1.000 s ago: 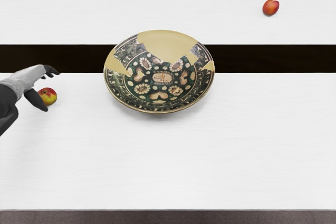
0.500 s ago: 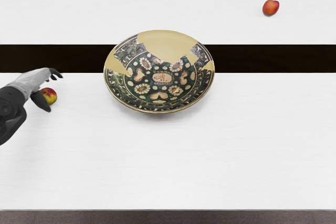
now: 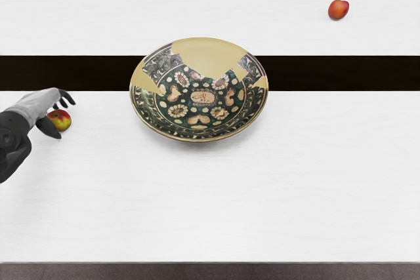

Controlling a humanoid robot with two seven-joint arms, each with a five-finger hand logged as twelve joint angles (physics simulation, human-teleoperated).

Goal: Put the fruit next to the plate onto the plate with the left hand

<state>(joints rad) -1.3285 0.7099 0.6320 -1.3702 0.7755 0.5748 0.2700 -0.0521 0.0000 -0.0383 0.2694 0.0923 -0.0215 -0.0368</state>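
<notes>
Left arm enters at the left edge, its dark forearm lying low in the view and the pale wrist angled up and to the right. Left hand, back uppermost: dark-tipped fingers curve forward, the thumb is spread below them, and the grasp is not closed.

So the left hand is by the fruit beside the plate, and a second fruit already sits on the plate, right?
Not quite. The head view shows the second fruit lying on the table, far beyond the plate to its right, not on it. The left hand is indeed at the fruit beside the plate.
</notes>
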